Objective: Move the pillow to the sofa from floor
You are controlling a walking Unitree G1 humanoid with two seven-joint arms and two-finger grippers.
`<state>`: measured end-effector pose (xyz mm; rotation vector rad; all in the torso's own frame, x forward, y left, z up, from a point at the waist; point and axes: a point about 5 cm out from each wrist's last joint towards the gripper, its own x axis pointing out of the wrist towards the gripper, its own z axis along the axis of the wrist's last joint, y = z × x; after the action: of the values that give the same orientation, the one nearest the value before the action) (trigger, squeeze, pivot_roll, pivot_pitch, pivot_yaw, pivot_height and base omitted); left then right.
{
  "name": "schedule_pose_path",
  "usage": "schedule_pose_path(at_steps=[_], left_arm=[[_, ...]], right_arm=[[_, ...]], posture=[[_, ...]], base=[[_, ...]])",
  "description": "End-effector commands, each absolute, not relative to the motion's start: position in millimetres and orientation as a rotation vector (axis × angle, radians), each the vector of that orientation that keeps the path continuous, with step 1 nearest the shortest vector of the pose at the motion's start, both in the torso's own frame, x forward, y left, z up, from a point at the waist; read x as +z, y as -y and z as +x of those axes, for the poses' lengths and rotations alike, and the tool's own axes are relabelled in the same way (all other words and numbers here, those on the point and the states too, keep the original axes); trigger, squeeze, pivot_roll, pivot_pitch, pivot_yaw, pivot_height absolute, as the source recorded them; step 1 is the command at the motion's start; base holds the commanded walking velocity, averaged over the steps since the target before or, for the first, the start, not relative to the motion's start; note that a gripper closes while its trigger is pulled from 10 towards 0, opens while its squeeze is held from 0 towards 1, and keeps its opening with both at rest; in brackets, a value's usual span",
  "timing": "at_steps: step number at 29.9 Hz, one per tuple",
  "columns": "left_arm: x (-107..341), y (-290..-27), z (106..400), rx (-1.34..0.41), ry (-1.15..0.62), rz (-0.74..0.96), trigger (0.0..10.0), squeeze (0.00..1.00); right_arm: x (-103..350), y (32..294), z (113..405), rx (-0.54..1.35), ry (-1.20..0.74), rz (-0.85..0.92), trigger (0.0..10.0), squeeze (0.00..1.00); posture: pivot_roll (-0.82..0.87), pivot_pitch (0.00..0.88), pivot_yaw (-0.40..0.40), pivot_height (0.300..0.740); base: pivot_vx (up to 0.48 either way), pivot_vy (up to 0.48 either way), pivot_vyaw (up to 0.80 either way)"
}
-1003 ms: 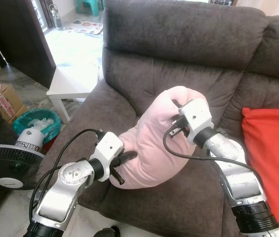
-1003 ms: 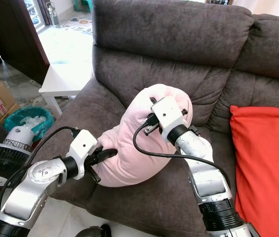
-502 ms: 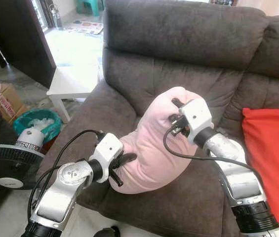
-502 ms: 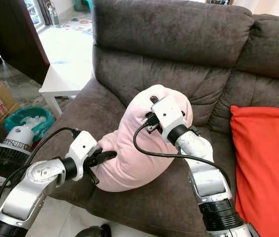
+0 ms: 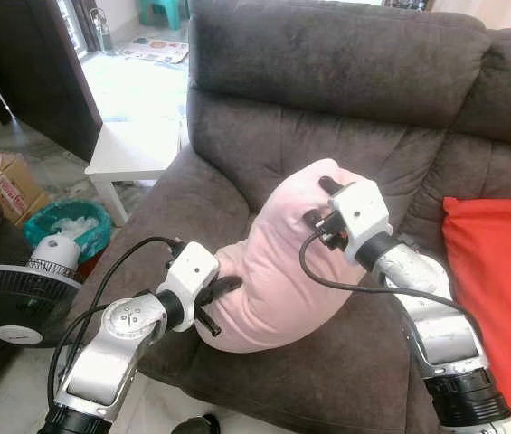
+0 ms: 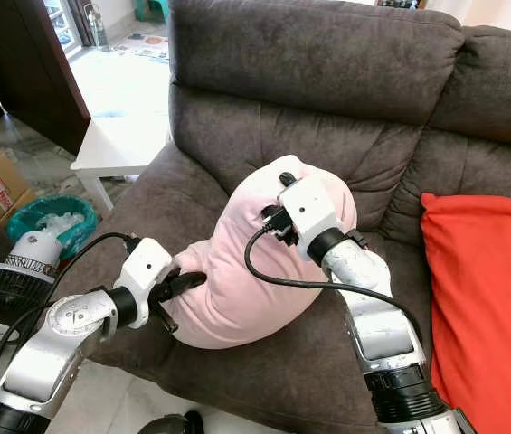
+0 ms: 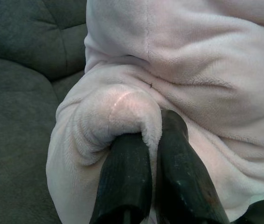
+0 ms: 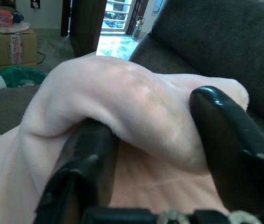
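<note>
The pink pillow (image 5: 278, 271) already lies on the grey sofa (image 5: 345, 117) seat at frame centre, off the floor, yet the left gripper (image 5: 212, 291) pinches a fold of it, so only letting go seems left.

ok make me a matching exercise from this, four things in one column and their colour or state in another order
Things:
1. pillow
2. cushion
3. left gripper
4. side table

Colour or state:
A. white, standing beside the sofa arm
B. red, lying on the sofa seat at the robot's right
C. pale pink, bent, held at its lower end on the sofa seat
D. black fingers pinched shut on a fold of plush at the pillow's lower end

Pairs: 1-C, 2-B, 3-D, 4-A

The right gripper is open at the pillow's upper end.
</note>
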<state>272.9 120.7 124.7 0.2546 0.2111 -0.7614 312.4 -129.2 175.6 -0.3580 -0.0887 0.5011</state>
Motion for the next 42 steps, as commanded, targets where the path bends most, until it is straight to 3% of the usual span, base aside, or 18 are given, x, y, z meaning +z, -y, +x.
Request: schedule_pose_path(at_steps=[1, 17, 18, 25, 35, 42], left_arm=[[146, -104, 276, -0.815, -0.076, 0.266, 10.0, 0.00], [148, -108, 284, -0.726, -0.039, 0.274, 10.0, 0.00], [148, -109, 285, -0.712, -0.038, 0.278, 10.0, 0.00], [146, -116, 291, -0.618, -0.028, 0.294, 10.0, 0.00], [141, -116, 290, -0.618, -0.041, 0.301, 10.0, 0.00], [142, -118, 292, -0.597, -0.032, 0.302, 10.0, 0.00]], right_arm=[[182, 113, 309, 0.579, 0.136, -0.349, 10.0, 1.00], [169, 128, 313, 0.525, 0.062, -0.502, 10.0, 0.98], [169, 129, 313, 0.524, 0.059, -0.506, 10.0, 0.00], [171, 144, 320, 0.394, 0.049, -0.516, 10.0, 0.00], [193, 181, 333, 0.069, 0.122, -0.499, 10.0, 0.00], [196, 195, 335, -0.046, 0.125, -0.436, 10.0, 0.00]], posture=[[0.14, 0.072, -0.042, 0.740], [0.14, 0.071, -0.042, 0.740], [0.14, 0.073, -0.042, 0.740], [0.14, 0.077, -0.043, 0.740], [0.14, 0.081, -0.044, 0.740], [0.14, 0.082, -0.043, 0.740]], base=[[0.000, 0.000, 0.00], [0.000, 0.000, 0.00], [0.000, 0.000, 0.00], [0.000, 0.000, 0.00], [0.000, 0.000, 0.00], [0.000, 0.000, 0.00]])
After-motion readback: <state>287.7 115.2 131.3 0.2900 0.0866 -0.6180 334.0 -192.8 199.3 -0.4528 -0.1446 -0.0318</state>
